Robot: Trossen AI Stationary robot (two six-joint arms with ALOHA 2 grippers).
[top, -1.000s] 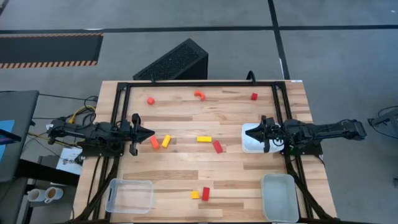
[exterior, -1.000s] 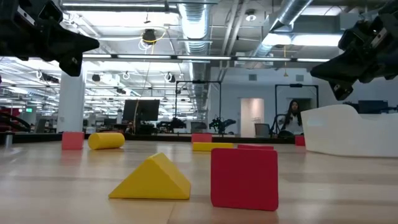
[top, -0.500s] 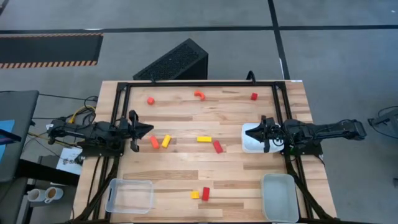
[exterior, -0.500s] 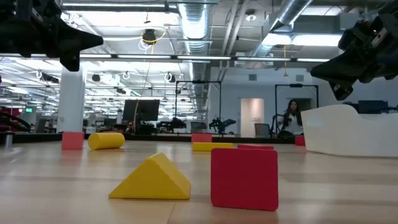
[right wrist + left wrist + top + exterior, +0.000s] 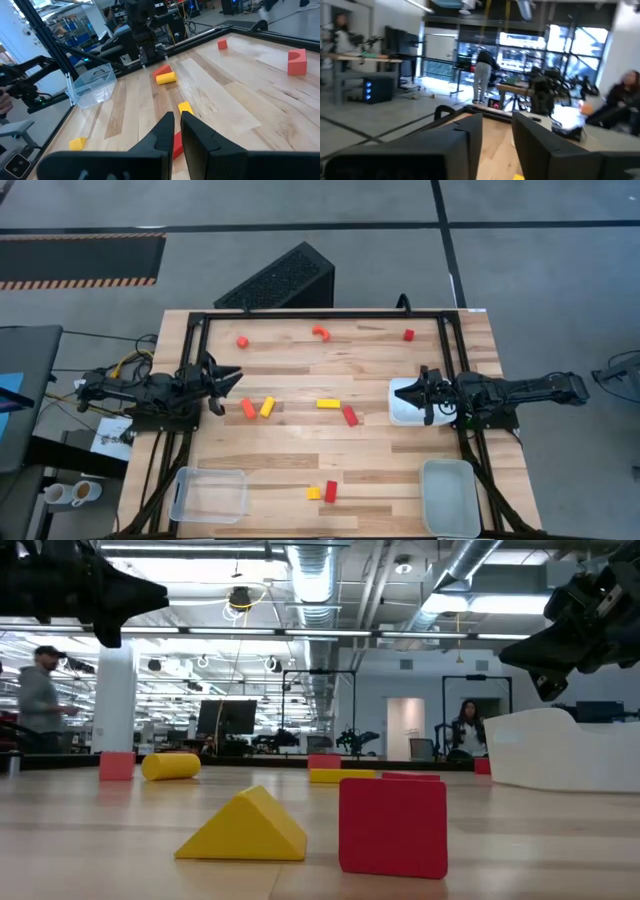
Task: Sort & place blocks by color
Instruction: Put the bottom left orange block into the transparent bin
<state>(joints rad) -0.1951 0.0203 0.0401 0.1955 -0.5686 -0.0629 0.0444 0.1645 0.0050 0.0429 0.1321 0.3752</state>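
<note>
High view: left gripper [image 5: 232,376] by the worktop's left edge, fingers slightly apart; right gripper [image 5: 425,399] over white tray [image 5: 403,402] at right edge, closed, empty; blocks [image 5: 268,407] scattered mid-worktop. Low view: yellow wedge [image 5: 243,828], red cube [image 5: 393,824] nearest.

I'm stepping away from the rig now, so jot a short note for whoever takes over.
Left claw: empty, fingers parted, at the table's left edge near the orange and yellow blocks.
Right claw: empty, fingers nearly closed, over the white tray.
Blocks: all loose on the wood.
Done: nothing sorted; both clear trays hold nothing.
Left: every block.
</note>
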